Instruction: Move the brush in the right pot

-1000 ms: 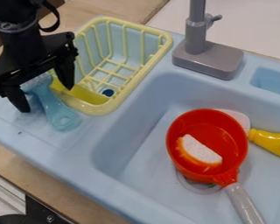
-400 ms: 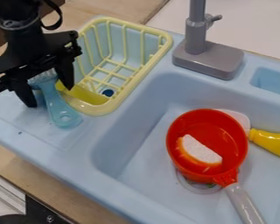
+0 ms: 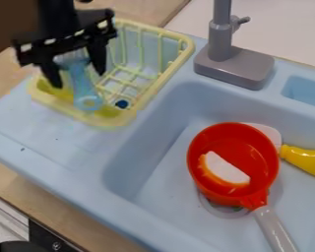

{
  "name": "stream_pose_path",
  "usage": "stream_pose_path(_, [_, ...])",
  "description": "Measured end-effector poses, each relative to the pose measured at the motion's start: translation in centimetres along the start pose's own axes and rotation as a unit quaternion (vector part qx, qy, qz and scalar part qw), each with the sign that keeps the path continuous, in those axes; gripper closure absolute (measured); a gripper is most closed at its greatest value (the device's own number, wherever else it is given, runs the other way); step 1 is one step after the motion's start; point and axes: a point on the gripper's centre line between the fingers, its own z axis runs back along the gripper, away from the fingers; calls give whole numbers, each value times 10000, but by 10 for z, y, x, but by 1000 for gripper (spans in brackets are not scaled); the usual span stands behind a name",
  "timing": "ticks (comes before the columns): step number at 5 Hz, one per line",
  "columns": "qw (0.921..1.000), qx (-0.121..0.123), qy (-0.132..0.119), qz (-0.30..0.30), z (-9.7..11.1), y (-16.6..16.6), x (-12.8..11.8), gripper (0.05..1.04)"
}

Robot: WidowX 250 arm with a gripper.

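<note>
Pot [image 3: 245, 142] holds a white-orange piece [image 3: 227, 170], the gripper [image 3: 80, 80] clasping the brush [image 3: 83, 88] over the basket [image 3: 108, 121]

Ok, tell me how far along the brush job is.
The pickup looks done: the brush is in the gripper, above the yellow rack. Left to do: carry it to the pot, presumably the red one in the sink, lower it in and let go.
</note>
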Motion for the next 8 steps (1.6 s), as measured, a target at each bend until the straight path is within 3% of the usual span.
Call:
stream_pose_path(1, [9988, -185, -163, -422, 10, -17, 19, 353])
stream_pose_path(2, [9951, -211, -146, -959, 1, -34, 33, 353])
stream_pose_path(3, [9909, -347, -547, -1184, -11, -43, 46, 353])
stream_pose_path(5, [9920, -82, -1167, -475, -30, -36, 48, 353])
stream_pose_path(6, [9888, -25, -1476, 234, -29, -29, 52, 353])
stream_pose_path(7, [9896, 114, -1249, 705, -34, -24, 50, 278])
stream_pose_path(8, [9878, 102, -1177, 1018, -35, -22, 49, 85])
